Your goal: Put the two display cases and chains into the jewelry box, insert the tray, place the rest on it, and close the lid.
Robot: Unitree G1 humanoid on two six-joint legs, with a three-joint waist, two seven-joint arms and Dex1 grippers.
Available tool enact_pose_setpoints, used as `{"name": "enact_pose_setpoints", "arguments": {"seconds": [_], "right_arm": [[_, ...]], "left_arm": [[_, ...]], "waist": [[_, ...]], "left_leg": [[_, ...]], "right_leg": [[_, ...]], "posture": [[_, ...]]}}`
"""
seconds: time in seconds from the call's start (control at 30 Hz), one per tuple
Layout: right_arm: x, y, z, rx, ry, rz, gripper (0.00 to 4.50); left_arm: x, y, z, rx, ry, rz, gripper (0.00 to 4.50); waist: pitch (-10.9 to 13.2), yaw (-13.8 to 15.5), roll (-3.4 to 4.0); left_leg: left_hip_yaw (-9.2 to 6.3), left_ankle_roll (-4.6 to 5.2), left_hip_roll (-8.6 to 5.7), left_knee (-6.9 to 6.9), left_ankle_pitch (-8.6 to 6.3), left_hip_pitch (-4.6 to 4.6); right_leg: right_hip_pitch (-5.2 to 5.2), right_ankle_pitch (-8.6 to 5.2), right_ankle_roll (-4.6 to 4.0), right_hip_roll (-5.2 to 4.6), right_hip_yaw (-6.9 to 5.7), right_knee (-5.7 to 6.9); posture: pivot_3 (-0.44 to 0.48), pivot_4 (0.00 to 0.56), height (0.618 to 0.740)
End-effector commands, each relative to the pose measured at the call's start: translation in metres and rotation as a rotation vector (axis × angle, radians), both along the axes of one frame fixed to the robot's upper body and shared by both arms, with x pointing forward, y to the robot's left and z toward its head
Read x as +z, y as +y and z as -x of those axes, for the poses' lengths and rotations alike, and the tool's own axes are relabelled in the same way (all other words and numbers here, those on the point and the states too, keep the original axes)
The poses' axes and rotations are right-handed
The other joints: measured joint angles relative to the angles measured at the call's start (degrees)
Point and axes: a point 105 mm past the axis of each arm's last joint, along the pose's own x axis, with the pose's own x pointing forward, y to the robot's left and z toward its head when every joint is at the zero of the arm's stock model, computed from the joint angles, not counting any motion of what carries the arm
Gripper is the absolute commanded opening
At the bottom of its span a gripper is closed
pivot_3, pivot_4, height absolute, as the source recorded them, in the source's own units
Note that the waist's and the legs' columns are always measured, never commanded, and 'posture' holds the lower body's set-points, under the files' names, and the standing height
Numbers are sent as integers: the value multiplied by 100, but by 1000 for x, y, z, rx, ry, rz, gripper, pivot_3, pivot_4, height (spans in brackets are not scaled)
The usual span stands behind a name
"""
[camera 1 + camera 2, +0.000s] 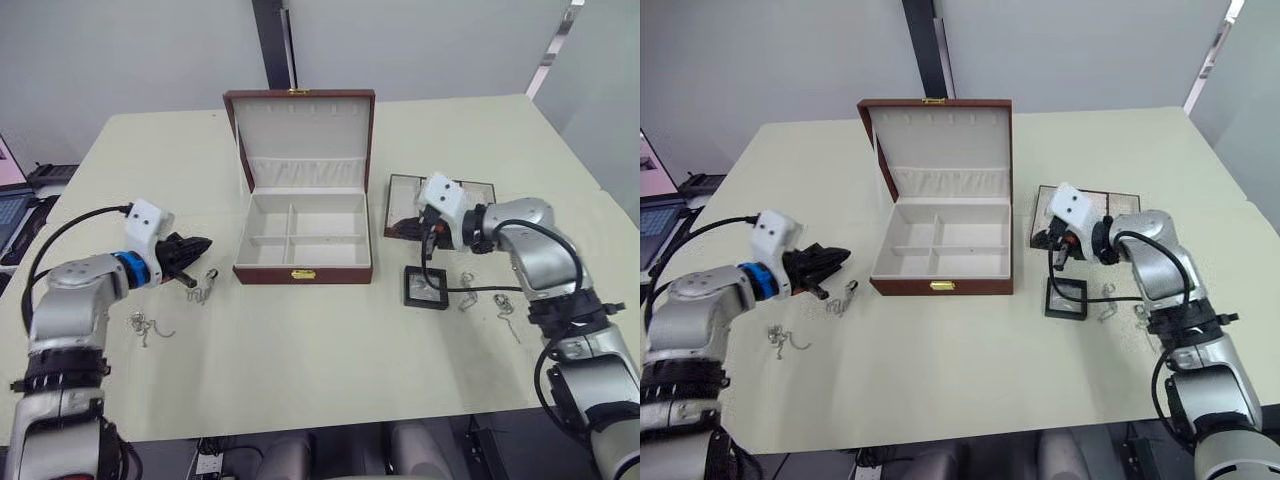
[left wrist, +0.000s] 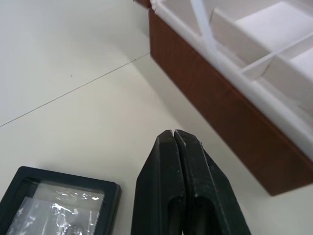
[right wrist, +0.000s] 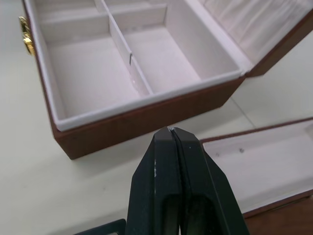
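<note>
we see the jewelry box standing open at the middle of the table, its lid tipped back on the far side, so all the cream-lined compartments are free to load from above; they look empty. the box is reddish-brown wood with a gold clasp on the near front wall, and the lid carries a gathered fabric pocket under a row of hooks.

our left gripper hovers just left of the box with its fingers pressed together and nothing between them. our right gripper sits just right of the box, fingers likewise closed and empty, over the shallow brown tray, which waits on the right, apart from the box, since it goes in only after the lower layer is filled.

one display case lies flat on the table near the right gripper, black-framed with a clear window. the other display case lies by the left gripper, black-framed too, with silver showing on its pale inside. silvery chains lie loose: one just near of the left gripper, another nearer and further left, and more pieces right of the first case. we judge nothing has been packed yet, so a case pickup comes first.
</note>
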Motion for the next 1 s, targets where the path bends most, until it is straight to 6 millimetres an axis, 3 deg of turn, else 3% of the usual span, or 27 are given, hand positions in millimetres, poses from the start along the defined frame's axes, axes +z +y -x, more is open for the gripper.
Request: {"name": "enact_pose_setpoints", "arguments": {"seconds": [0.03,0.1,0.2,0.33,0.5,0.63,0.87,0.9,1.0], "right_arm": [[28,-18,18,9,-149,-13,38],[27,-33,29,-6,-199,14,38],[23,-52,43,-28,-201,24,0],[20,-96,60,-149,-129,33,0],[8,-135,81,-204,-7,127,1098],[-10,-169,102,-242,120,237,2189],[-33,-195,133,-244,297,332,4277],[-35,-196,134,-245,305,343,4474],[-37,-198,135,-257,299,339,4474]], "left_arm": [[36,22,25,37,-135,-37,0],[35,43,43,110,-122,-69,0],[31,61,70,163,-87,-64,539],[4,93,124,255,53,-91,1716],[-21,120,163,352,166,-88,3213],[-32,121,176,366,214,-63,4458],[-37,114,175,347,219,-47,4500],[-36,113,174,344,217,-44,4500],[-36,113,172,341,219,-40,4500]], "waist": [[0,15,0],[0,34,-1],[1,41,-1],[2,56,-1],[-1,155,-10],[-4,211,-25],[-4,176,-26],[-4,171,-26],[-4,145,-26]], "left_leg": [[-1,0,3,0,0,-3],[1,1,3,-1,0,-2],[7,4,8,-3,-2,2],[18,32,13,-3,-18,21],[50,46,11,-9,-26,56],[69,57,12,-7,-32,57],[72,61,24,-9,-35,76],[72,61,24,-9,-35,77],[74,61,24,-10,-36,80]], "right_leg": [[-2,0,0,-1,0,0],[0,0,0,-1,0,-1],[3,0,0,-1,5,-3],[25,-1,-1,-3,9,-6],[64,-3,-2,2,1,-13],[73,-4,-1,0,0,-20],[104,-4,-1,5,-5,-38],[106,-4,-1,5,-5,-38],[109,-5,-1,6,-4,-40]], "posture": [[0,150,740],[0,150,740],[0,150,740],[0,150,740],[0,150,740],[0,150,740],[0,150,740],[0,150,740],[0,150,740]]}}
